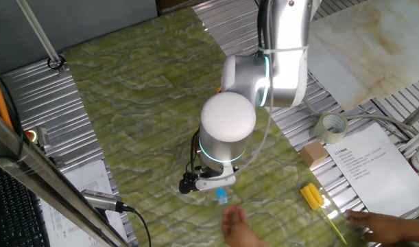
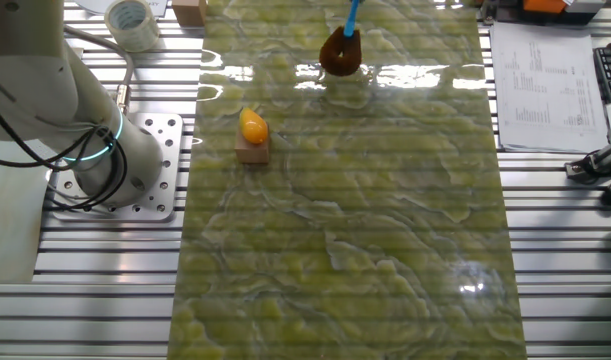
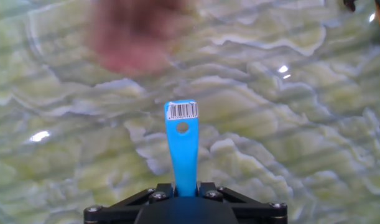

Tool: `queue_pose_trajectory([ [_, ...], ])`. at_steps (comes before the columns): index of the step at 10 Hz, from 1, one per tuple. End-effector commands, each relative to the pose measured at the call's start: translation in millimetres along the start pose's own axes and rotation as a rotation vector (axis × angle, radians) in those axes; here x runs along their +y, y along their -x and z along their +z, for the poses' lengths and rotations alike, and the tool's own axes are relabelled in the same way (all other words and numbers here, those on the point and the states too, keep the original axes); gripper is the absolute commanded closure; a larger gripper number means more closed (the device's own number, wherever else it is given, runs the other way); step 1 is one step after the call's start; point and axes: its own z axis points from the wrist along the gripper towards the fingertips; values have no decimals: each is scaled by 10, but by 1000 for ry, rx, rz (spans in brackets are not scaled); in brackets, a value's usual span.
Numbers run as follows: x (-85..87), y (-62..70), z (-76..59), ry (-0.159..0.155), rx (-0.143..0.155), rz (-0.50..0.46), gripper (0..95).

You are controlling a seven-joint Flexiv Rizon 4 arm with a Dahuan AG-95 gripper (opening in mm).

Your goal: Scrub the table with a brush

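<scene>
My gripper (image 1: 210, 182) points down over the green-yellow marbled table (image 1: 140, 103) and is shut on the light-blue handle of the brush (image 3: 183, 149). In the hand view the handle runs out from between the jaws of the gripper (image 3: 185, 186) to its tail end, which has a barcode label and a hole. That tail (image 1: 223, 197) shows just below the hand in one fixed view. In the other fixed view the reddish-brown bristles (image 2: 340, 52) hang above the table (image 2: 385, 220), the handle rises out of the top edge, and the gripper is out of frame.
A person's hand (image 1: 234, 223) reaches in just beyond the handle's tail, and it shows as a blurred hand (image 3: 137, 34) in the hand view. A second hand (image 1: 380, 223), a yellow tool (image 1: 312, 195), a tape roll (image 1: 330, 127) and a paper sheet (image 1: 367, 165) lie right. A yellow object (image 2: 252, 127) sits on a brown block.
</scene>
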Motion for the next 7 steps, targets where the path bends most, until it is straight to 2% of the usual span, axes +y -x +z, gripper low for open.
queue_pose_trajectory([
  [1,-6,23,93,-4,-16,59,950],
  [7,12,57,326,-24,-42,113,950],
])
